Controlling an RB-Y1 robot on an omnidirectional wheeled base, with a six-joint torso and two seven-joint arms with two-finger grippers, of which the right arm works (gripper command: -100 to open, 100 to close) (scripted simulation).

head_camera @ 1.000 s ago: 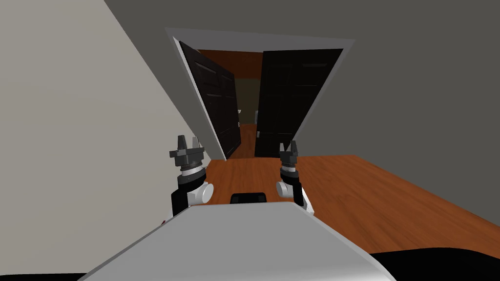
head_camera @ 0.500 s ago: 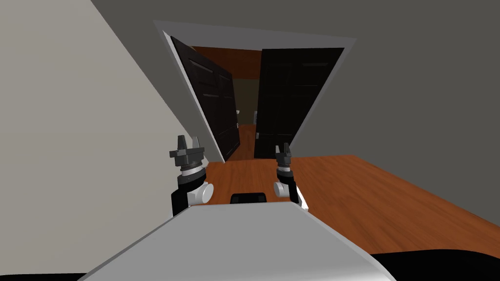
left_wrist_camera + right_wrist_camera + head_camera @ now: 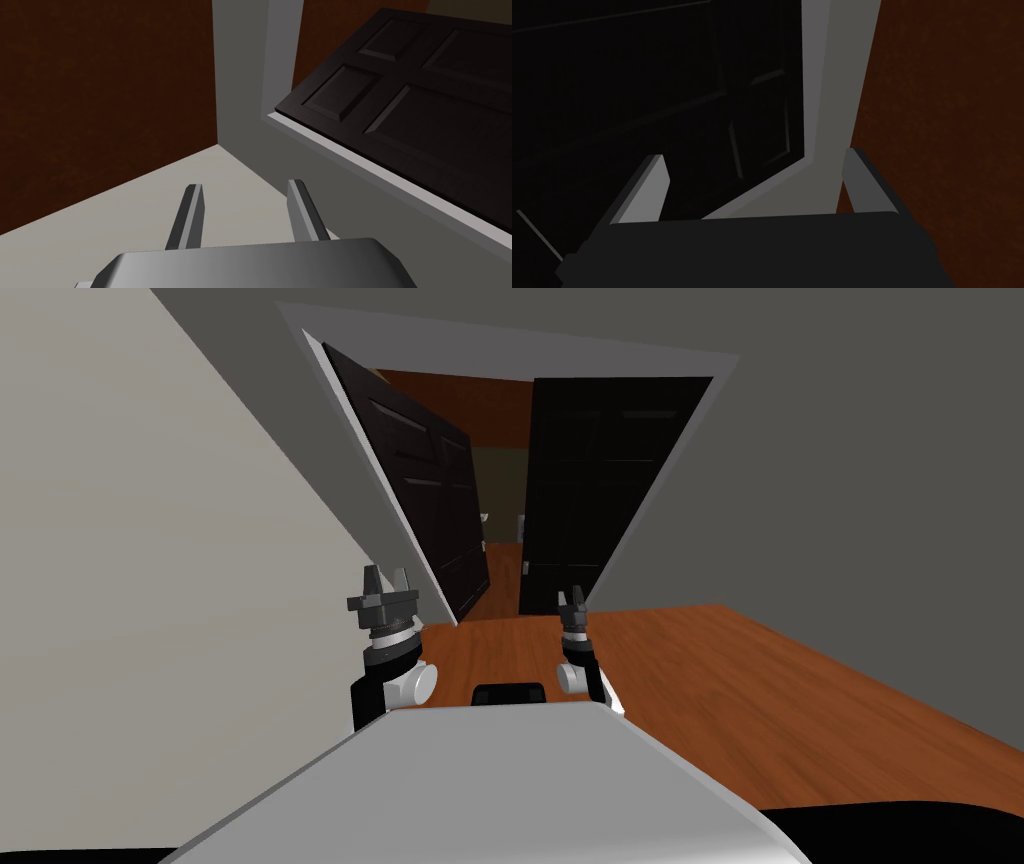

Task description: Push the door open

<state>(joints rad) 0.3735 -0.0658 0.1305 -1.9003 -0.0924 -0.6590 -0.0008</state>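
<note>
A double door of two dark panelled leaves sits in a light grey frame [image 3: 500,363] straight ahead. The left leaf [image 3: 425,493] is swung inward. The right leaf [image 3: 600,478] stands nearly in line with the frame, and a narrow gap between the leaves shows a room beyond. My right gripper [image 3: 572,596] is open, reaching toward the right leaf's lower part, short of it. Its wrist view shows that dark leaf [image 3: 637,90] and the frame's post [image 3: 832,75] ahead of the right gripper [image 3: 754,155]. My left gripper [image 3: 388,581] is open, held by the left wall, with the left leaf [image 3: 420,115] off to its side.
A pale wall [image 3: 150,588] runs close along my left up to the frame. A dark grey wall [image 3: 850,488] spans the right. Brown wood floor [image 3: 760,678] stretches ahead and to the right and continues through the gap.
The doorway has grown larger and shifted left as I moved closer. My right gripper has stretched forward and slightly left toward the right leaf. The left arm has held its pose.
</note>
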